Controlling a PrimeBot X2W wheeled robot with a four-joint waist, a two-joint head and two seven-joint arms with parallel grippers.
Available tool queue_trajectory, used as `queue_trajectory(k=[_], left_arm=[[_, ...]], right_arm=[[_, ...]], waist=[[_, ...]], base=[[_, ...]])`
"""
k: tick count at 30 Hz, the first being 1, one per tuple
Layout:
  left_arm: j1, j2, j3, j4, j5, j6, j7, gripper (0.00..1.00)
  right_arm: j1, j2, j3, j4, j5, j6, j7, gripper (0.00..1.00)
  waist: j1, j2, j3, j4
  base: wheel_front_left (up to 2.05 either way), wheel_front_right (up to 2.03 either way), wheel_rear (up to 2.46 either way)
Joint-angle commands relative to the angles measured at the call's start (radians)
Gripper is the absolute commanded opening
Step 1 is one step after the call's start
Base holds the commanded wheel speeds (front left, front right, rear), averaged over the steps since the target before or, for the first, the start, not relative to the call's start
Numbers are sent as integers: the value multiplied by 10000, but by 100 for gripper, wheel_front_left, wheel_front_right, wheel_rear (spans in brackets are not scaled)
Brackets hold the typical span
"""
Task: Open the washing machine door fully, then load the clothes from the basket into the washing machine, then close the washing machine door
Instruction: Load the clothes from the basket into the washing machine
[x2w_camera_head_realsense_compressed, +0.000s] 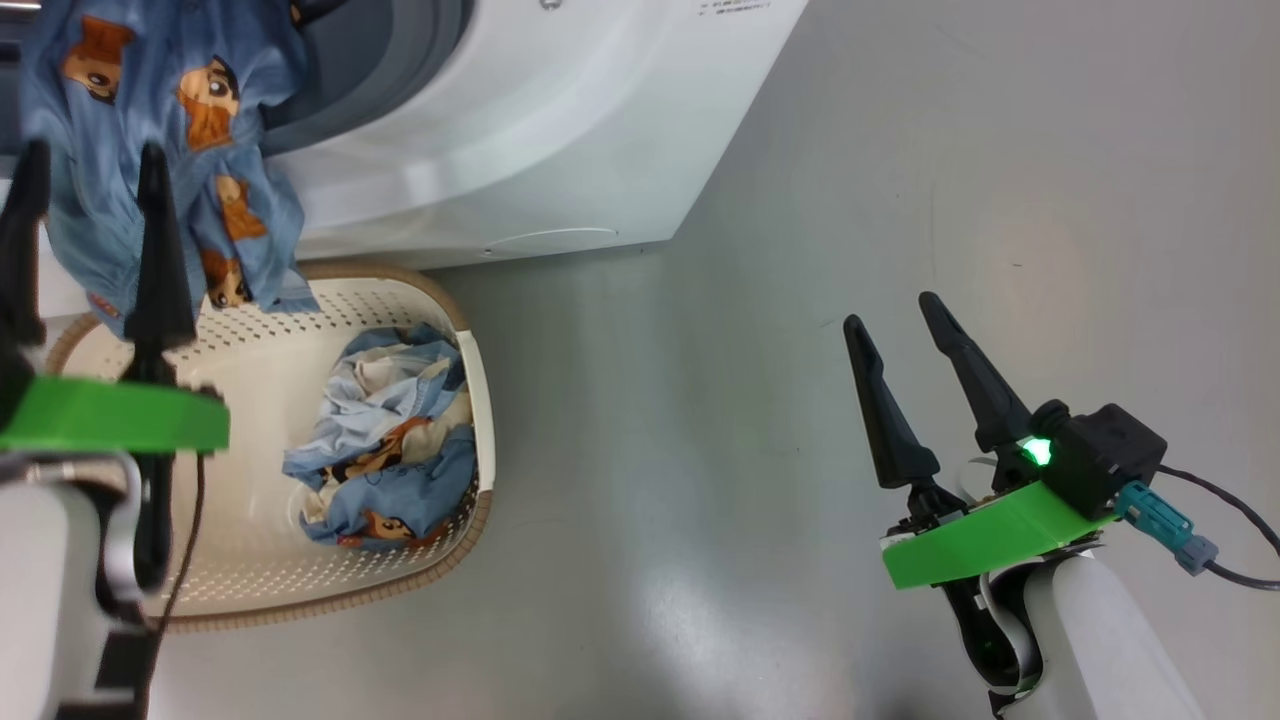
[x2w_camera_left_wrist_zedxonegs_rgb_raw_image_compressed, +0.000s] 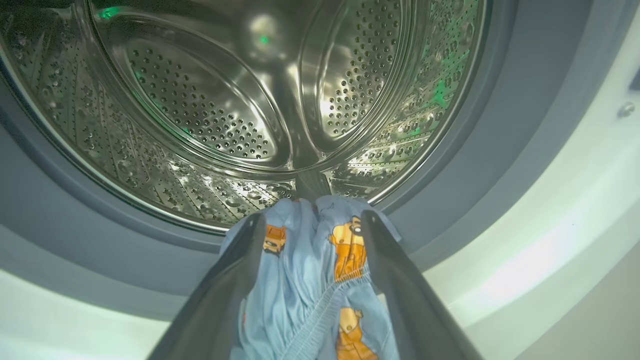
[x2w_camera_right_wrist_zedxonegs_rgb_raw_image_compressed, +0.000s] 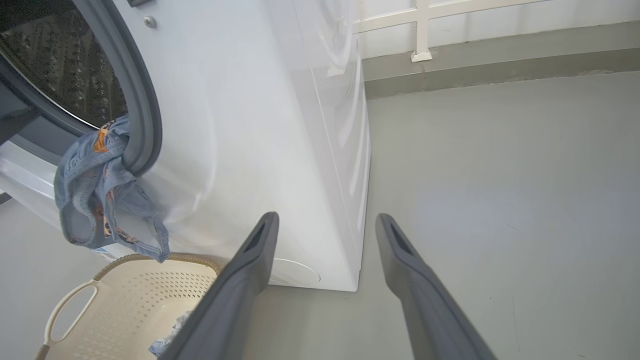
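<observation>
Left hand (x2w_camera_head_realsense_compressed: 95, 155): fingers spread wide at the mouth of the washing machine (x2w_camera_head_realsense_compressed: 520, 130). A blue fox-print garment (x2w_camera_left_wrist_zedxonegs_rgb_raw_image_compressed: 310, 280) lies loose between them and is not pinched.
Garment: draped over the grey rubber ring (x2w_camera_left_wrist_zedxonegs_rgb_raw_image_compressed: 475, 165) at the lower lip of the opening. Most of it hangs down the white front, above the basket (x2w_camera_head_realsense_compressed: 485, 400).
Drum (x2w_camera_left_wrist_zedxonegs_rgb_raw_image_compressed: 200, 115): perforated steel, uncovered, straight ahead of the left hand.
Basket: on the floor (x2w_camera_head_realsense_compressed: 700, 450), against the foot of the machine. More clothes (x2w_camera_head_realsense_compressed: 390, 450) are bunched at its right end.
Right hand (x2w_camera_head_realsense_compressed: 890, 312): fingers apart, holding nothing, well off to the right above the floor.
Step in hand: loading, it seems; this garment is only partly in.
Next move: probably calls for gripping or pushing the hanging cloth past the ring and deep into the drum so it cannot slide back out. The basket pile follows, and the washing machine door last.
</observation>
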Motion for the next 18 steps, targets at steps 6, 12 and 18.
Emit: queue_trajectory(k=[6,12,18], left_arm=[[1398,470,665,-1186,-174,395,191,100],[2332,337,758,-1661,-315,605,173,100],[2996,132,925,-1661,-498,810,68,100]], right_arm=[[356,57,135,-165,-225,14,-48,100],[357,57,98,-113,-291,14,-48,100],[380,57,116,-80,-304,14,-48,100]], waist=[[0,-1,10,140],[0,-1,-36,264],[0,-1,-123,334]], base=[[0,0,0],[0,0,0],[0,0,0]])
